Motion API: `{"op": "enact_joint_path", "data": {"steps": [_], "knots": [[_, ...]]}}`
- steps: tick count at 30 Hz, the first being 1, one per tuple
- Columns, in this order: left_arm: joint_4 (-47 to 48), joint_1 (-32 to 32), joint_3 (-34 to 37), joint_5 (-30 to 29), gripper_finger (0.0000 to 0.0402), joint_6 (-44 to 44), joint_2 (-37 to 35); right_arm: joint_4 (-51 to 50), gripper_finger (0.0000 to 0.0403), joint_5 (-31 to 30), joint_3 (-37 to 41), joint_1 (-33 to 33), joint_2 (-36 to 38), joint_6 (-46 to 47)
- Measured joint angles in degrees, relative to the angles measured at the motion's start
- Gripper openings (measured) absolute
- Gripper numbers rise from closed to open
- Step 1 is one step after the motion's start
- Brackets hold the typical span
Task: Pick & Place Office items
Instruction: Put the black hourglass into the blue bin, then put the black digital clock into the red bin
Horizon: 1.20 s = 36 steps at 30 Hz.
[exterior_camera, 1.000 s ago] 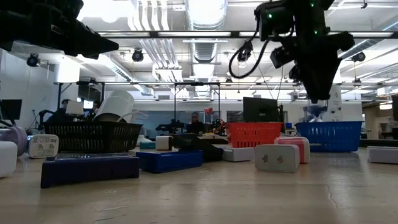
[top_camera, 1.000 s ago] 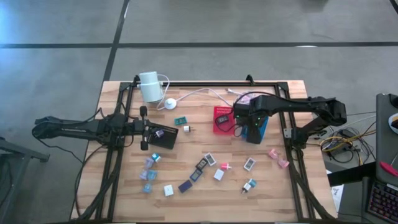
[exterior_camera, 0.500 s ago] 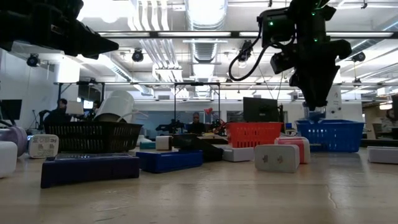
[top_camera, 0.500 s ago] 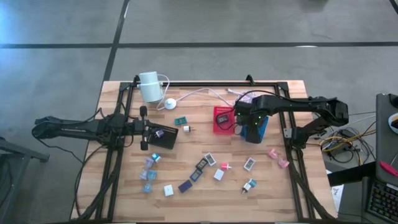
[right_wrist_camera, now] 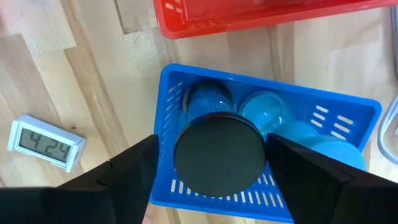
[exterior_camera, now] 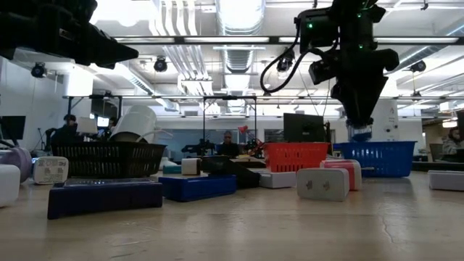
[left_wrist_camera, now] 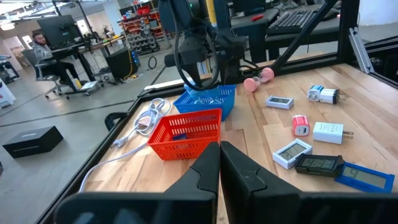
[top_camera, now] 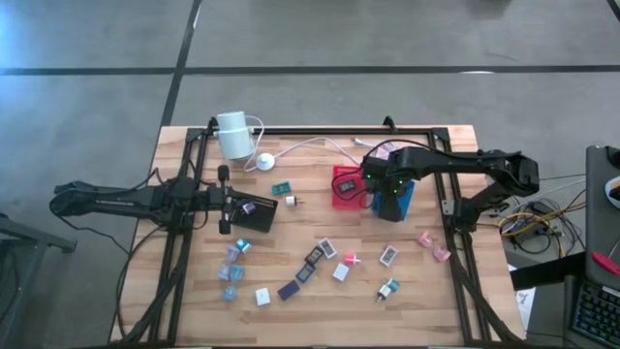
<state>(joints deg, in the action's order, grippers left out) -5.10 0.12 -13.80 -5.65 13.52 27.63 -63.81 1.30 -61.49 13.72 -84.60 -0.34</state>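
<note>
My right gripper [right_wrist_camera: 211, 163] points down over the blue tray [top_camera: 405, 197], fingers apart. A round dark-topped piece [right_wrist_camera: 219, 144] stands between them; in the low view it shows as a bluish stub [exterior_camera: 359, 133] under the fingertips. More round blue pieces [right_wrist_camera: 267, 107] lie in that tray. Several small office items [top_camera: 312, 266] lie scattered on the wood toward the near edge. My left gripper [left_wrist_camera: 219, 163] is shut and empty, held level at the table's left by the black tray [top_camera: 256, 214]. My right gripper comes from above with one finger on each side of the round piece. A gap shows between the piece and one finger [right_wrist_camera: 134, 167]. At the other finger [right_wrist_camera: 306, 175] I cannot tell whether they touch.
The red tray [top_camera: 346, 187] stands right beside the blue one. A small digital clock [right_wrist_camera: 47, 147] lies on the wood near the blue tray. A white cylinder [top_camera: 232, 134] with cable and puck [top_camera: 264, 162] sits at the far left. A black frame [top_camera: 450, 242] borders the table.
</note>
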Motion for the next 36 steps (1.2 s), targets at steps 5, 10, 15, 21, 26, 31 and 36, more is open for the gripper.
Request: {"op": "enact_joint_path", "data": {"steps": [5, 10, 15, 21, 26, 31, 36], "knots": [[0.00, 0.00, 0.00, 0.00, 0.0016, 0.00, 0.01, -0.27, 0.0292, 0.00, -0.26, 0.00, 0.07, 0.06], [0.00, 0.02, 0.00, 0.00, 0.0016, 0.00, 0.01, -2.12, 0.0286, 0.02, -1.81, 0.00, 0.10, 0.02], [0.00, 0.02, 0.00, 0.00, 0.0016, 0.00, 0.01, -9.90, 0.0289, 0.04, -6.94, -0.03, 0.11, 1.10], [0.00, 0.02, 0.00, 0.00, 0.0016, 0.00, 0.00, -14.87, 0.0283, 0.07, -15.87, -0.04, 4.00, 3.38], [0.01, 0.02, 0.00, 0.00, 0.0016, 0.00, -0.01, -2.19, 0.0262, 0.07, -18.01, -0.04, 14.85, 4.44], [0.02, 0.02, 0.00, 0.00, 0.0016, 0.00, 0.01, 12.44, 0.0237, 0.08, -14.06, -0.07, 29.11, 3.56], [0.02, 0.02, 0.00, 0.00, 0.0016, 0.00, 0.01, 24.34, 0.0206, 0.23, -3.33, -0.39, 43.79, 1.92]]}}
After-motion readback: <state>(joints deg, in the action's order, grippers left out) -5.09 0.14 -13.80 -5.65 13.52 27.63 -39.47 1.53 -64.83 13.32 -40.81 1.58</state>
